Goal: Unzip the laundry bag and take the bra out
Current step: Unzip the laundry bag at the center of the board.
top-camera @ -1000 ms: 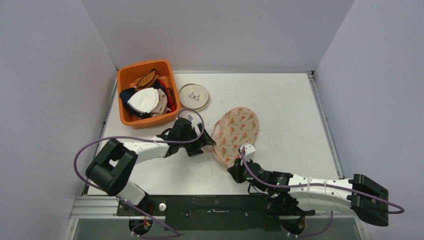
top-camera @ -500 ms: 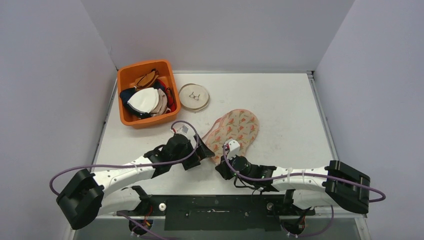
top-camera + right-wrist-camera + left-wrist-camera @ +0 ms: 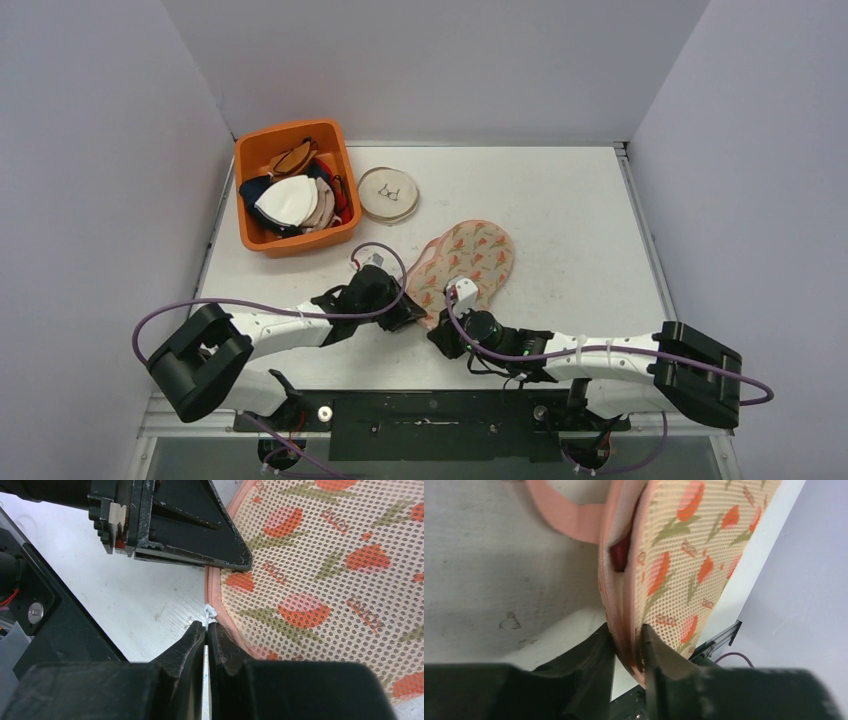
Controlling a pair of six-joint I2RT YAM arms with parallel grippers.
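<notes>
- Top external view: one laundry bag [image 3: 472,258] lies mid-table [image 3: 580,215], its long axis running from near-left to far-right. Its near-left end points at both claws.
- The left claw [image 3: 626,647] is narrowed onto the bag's near rim and pinches the pink seam.
- The right claw [image 3: 206,630] is closed on the one small white zipper pull [image 3: 209,612], just right of the left claw at that same near end.
- The right arm is nearer the pull, so the zip looks set to run along the rim while the left claw anchors the bag.
- Something red, probably the bra [image 3: 620,555], shows through a gap in the rim, inside the bag.
- Far left stand one orange bin [image 3: 300,243] of garments and one round laundry bag.
</notes>
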